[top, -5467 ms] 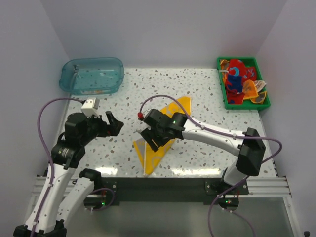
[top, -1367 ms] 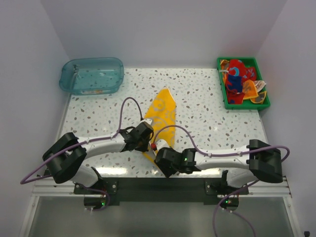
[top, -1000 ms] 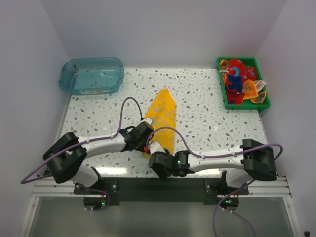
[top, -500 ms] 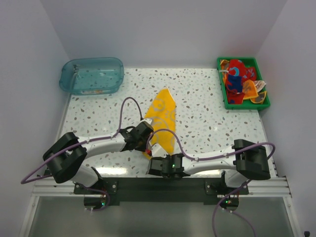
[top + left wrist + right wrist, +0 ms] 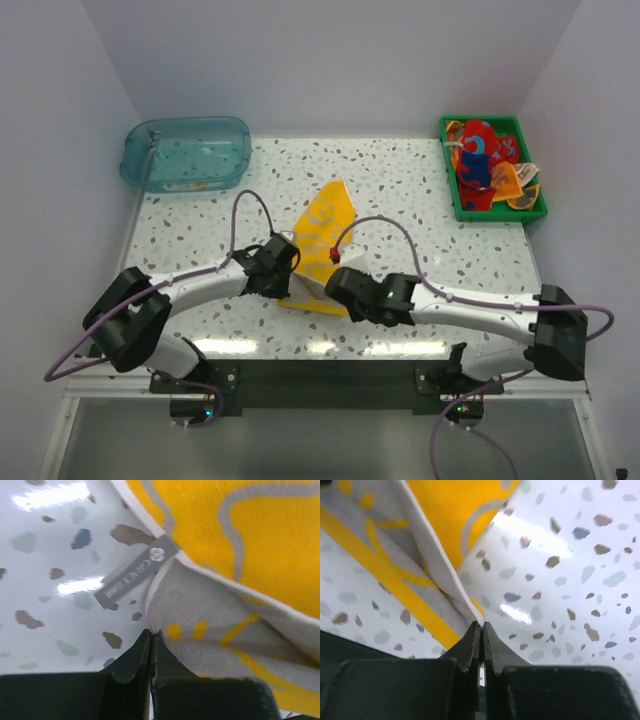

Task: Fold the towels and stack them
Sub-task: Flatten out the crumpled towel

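Top external view: the yellow towel [image 5: 325, 225] is lying mid-way across the speckled table [image 5: 450, 250], its near end lifting and showing grey underside. The left gripper [image 5: 292, 283] is pinching its near left edge; the right gripper [image 5: 332, 285] is pinching its near right hem.

The yellow towel [image 5: 325, 240] at mid-frame carries pale grey curved lines. Its turned-up underside is greyish white with yellow dashes and 1 yellow band. Its label [image 5: 135, 577] is grey with white lettering. The counter [image 5: 420, 210] is white, flecked brown, grey and blue. The tub [image 5: 185, 152] at upper left is clear teal-blue. At upper right, the green tray [image 5: 498, 214] holds heaped towels [image 5: 480, 160] in red, blue and orange. The left claw [image 5: 150, 632] and right claw [image 5: 482, 625] are black.
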Available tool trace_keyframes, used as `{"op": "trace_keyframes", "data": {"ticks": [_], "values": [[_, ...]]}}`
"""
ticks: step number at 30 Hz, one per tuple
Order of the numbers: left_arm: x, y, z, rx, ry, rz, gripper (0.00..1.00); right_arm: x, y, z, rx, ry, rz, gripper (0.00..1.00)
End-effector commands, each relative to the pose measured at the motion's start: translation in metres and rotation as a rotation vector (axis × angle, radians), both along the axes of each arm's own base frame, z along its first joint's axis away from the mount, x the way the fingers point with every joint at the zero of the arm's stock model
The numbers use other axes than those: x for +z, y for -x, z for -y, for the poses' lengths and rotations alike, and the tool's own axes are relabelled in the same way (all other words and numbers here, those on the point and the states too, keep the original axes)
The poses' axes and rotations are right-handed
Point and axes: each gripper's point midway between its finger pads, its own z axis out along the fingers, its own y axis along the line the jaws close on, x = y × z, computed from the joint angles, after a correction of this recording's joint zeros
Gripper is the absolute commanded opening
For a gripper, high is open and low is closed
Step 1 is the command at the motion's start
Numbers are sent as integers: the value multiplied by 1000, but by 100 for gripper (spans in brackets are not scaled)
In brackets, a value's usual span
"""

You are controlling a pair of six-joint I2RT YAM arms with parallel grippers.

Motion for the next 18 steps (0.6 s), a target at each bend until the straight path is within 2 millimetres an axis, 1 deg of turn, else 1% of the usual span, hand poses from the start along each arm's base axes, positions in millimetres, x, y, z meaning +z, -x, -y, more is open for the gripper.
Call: {"op": "trace_keyframes", "data": {"ticks": [1, 2, 3, 4, 5, 6, 7, 8, 9, 10, 11, 12, 13, 14, 15, 16, 17, 18], "values": [[37, -28, -14, 39, 20, 56, 0, 50, -43, -10, -99, -239, 28, 0], [53, -40, -10, 32, 44, 86, 0, 60, -49, -17, -94, -307, 3, 0], [63, -52, -15, 54, 55, 106, 0, 72, -74, -11, -149, -361, 26, 0], [72, -58, -15, 55, 63, 110, 0, 76, -84, -11, -165, -384, 16, 0], [96, -75, -9, 46, 93, 159, 0, 97, -103, -11, -185, -446, 17, 0], [107, -86, -16, 68, 97, 167, 0, 107, -113, -11, -194, -475, 15, 0], [119, -96, -17, 76, 109, 183, 0, 116, -122, -13, -204, -497, 15, 0], [155, -116, -11, 70, 154, 251, 0, 141, -145, -10, -235, -547, 46, 0], [173, -130, -19, 96, 170, 282, 0, 153, -151, -13, -235, -586, 33, 0], [187, -138, -21, 102, 188, 295, 0, 165, -161, -12, -247, -609, 43, 0], [230, -159, -27, 122, 229, 382, 0, 192, -178, -9, -265, -646, 78, 0], [244, -166, -30, 128, 238, 394, 0, 207, -185, -9, -264, -662, 96, 0], [263, -173, -32, 132, 257, 424, 0, 222, -192, -7, -266, -677, 120, 0], [308, -181, -29, 122, 306, 508, 0, 253, -206, -7, -254, -706, 175, 0], [326, -186, -32, 126, 325, 539, 0, 264, -209, -5, -252, -711, 187, 0], [336, -190, -30, 115, 342, 541, 0, 276, -212, -6, -243, -720, 204, 0], [375, -191, -29, 108, 386, 616, 0, 310, -216, -3, -221, -754, 269, 0], [392, -191, -28, 102, 411, 647, 0, 314, -220, -4, -218, -748, 272, 0]]}}
